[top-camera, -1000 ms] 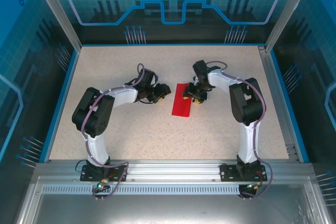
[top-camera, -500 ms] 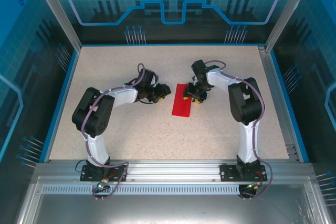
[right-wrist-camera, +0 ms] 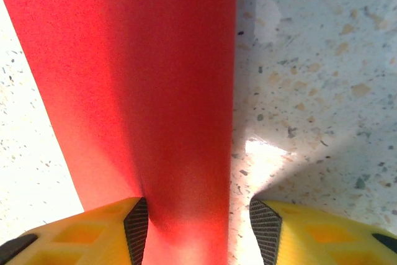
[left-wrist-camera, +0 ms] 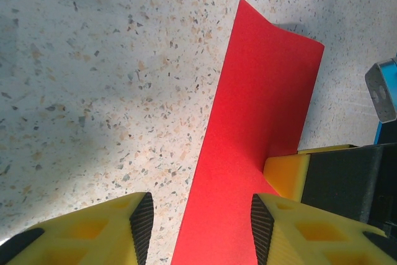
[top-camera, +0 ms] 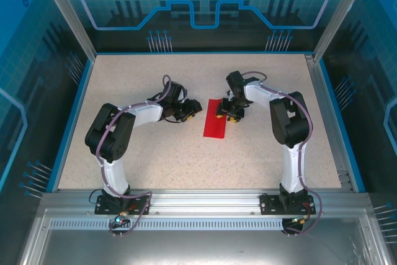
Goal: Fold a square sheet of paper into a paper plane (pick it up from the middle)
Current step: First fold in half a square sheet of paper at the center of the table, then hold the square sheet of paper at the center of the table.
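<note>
At the near side of the speckled beige counter (top-camera: 155, 166), well clear of both arm bases, nothing of the task lay. Farther in, about mid-counter, the thin, bright red sheet of paper (top-camera: 215, 127) lay as a narrow strip running near to far, apparently doubled over along its length. The left gripper (top-camera: 195, 108) hovered just left of the strip's far half. In its wrist view its yellow, black-padded jaws stood wide apart and held nothing, with the left edge of the paper running up between them. The right gripper (top-camera: 227, 115) sat over the strip's far right part, and one of its yellow fingers (left-wrist-camera: 286, 175) rested on the paper, inward of its right edge. Its own camera showed its jaws spread too, with the red strip passing between the pads, close against the left one and not pinched. At the far end the paper's corner looked slightly lifted, casting a small shadow on the counter. This seemed to be the early centre-crease step, with the paper far from a dart. The next move probably called for one gripper to pin the strip. The other would then need to catch a thin edge and turn a far corner in to the crease without dragging the sheet.
</note>
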Motion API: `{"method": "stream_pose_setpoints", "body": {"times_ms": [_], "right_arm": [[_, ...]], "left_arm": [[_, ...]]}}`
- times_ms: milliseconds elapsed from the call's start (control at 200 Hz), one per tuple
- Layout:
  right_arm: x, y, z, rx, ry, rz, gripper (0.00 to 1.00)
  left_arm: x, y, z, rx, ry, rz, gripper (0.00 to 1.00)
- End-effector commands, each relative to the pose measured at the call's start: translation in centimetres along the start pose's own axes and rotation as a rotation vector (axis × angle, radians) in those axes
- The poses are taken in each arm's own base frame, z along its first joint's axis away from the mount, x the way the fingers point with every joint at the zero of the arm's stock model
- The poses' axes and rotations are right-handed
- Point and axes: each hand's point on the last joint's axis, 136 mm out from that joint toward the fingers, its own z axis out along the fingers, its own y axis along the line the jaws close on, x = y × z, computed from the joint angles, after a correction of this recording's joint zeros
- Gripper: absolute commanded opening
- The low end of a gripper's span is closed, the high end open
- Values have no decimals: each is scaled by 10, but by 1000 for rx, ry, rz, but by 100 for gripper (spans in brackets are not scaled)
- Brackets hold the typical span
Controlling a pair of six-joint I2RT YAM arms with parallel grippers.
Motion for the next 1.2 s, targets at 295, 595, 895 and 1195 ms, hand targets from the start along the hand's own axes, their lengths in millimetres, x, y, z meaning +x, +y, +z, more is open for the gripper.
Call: {"method": "stream_pose_setpoints", "body": {"times_ms": [295,595,895,1195], "right_arm": [[14,-45,25,170,74,66,55],[16,-51,29,189,87,82,55],[17,-54,29,203,87,80,54],[18,-56,30,208,91,82,54]], "left_arm": [[1,-13,-7,32,24,21,48],[4,-21,0,55,51,37,43],[19,-35,21,51,138,72,0],[29,-18,35,-129,162,101,0]]}}
